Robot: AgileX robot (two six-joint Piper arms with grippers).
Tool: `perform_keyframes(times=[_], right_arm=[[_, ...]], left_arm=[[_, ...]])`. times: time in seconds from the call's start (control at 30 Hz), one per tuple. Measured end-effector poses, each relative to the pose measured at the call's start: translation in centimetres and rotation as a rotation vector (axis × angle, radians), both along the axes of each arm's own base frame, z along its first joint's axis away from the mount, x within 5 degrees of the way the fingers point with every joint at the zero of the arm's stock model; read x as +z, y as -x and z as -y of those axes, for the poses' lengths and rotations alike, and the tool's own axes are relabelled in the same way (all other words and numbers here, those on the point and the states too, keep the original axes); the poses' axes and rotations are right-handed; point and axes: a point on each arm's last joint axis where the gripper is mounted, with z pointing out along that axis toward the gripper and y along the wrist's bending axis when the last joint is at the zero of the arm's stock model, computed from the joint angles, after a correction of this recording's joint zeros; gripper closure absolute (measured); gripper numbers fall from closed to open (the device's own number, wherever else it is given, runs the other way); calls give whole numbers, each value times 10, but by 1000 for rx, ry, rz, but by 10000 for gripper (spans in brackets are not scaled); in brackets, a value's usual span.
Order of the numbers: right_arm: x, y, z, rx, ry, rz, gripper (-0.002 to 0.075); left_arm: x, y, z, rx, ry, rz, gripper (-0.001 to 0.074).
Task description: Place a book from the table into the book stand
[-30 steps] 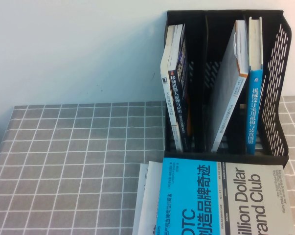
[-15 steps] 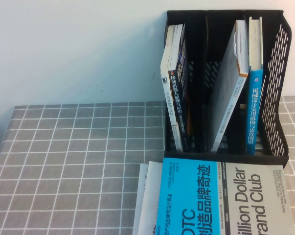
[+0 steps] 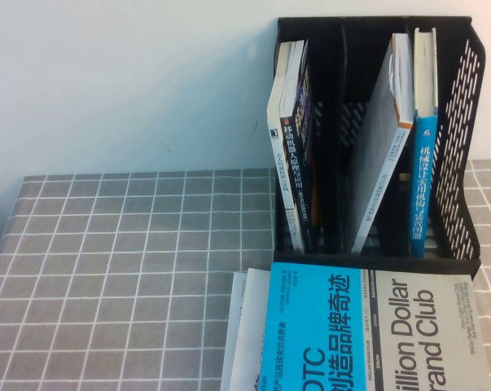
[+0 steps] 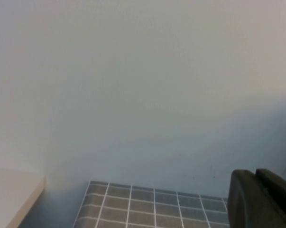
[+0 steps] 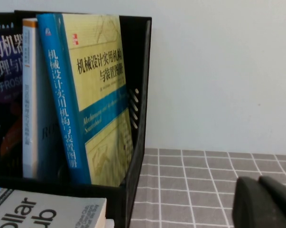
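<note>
The book [image 3: 375, 330] lies flat on the table [image 3: 131, 269], touching the stand [image 3: 465, 147] front. Neither arm shows from above. Left gripper [image 4: 261, 199] and right gripper [image 5: 266, 202] show only a dark edge each; I cannot tell the jaw state. Middle slot looks freest; grip the book's edge, stand it upright before sliding in.

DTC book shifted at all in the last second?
No. In the high view the book lies flat on the table, its top edge at the same spot against the book stand front lip. Neither gripper touches it.
</note>
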Motion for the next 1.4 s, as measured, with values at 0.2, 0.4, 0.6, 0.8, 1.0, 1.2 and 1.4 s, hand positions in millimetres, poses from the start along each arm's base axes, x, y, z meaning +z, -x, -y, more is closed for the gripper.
perform_keyframes(times=[0.2,0.4,0.6,0.8,1.0,1.2,1.4], right_arm=[[-1,0,0,0,-10,-6,729],[6,1,0,0,-49,3,729],[46,13,0,-1,-55,-36,729],[76,17,0,-4,-51,-235,729],[94,-5,-4,28,-25,-512,729],[93,-44,-14,111,-68,-749,729],[65,-86,-24,188,-130,-980,729]], left_arm=[[-4,-1,0,-11,71,-48,738],[0,0,0,-30,197,-57,738],[52,7,0,-21,197,-100,738],[88,-12,0,-11,211,-290,738],[101,-46,10,-106,171,-529,738],[90,-72,36,-379,243,-686,738],[82,-93,68,-740,363,-768,738]])
